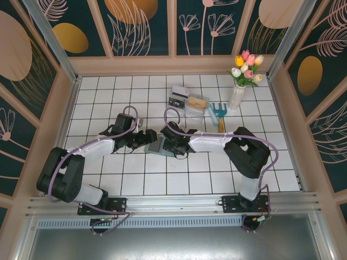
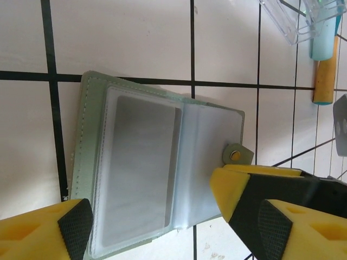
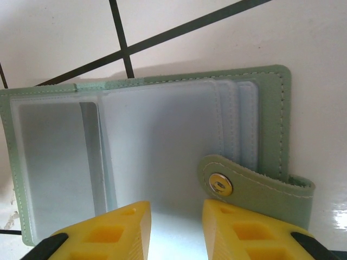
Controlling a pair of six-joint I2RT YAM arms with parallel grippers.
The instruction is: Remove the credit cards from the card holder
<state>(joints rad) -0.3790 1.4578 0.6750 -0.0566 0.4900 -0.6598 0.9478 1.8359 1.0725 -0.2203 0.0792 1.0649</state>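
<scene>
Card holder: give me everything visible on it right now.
The card holder is a grey-green bifold of soft, stitched material, lying open and flat on the white tiled table between the two arms. Clear plastic sleeves fill the inside; one holds a grey card. A strap with a brass-coloured snap sticks out from one edge, unfastened. The left gripper hovers over its left end, jaws wide. The right gripper sits at a sleeve's edge, fingers close together, contact unclear.

Both arms (image 1: 100,145) have white links, black joints and looping lilac cables (image 1: 130,110). The left gripper (image 2: 162,216) and right gripper (image 3: 176,230) have yellow fingers (image 2: 27,230), the left's with black textured pads (image 2: 76,226).
</scene>
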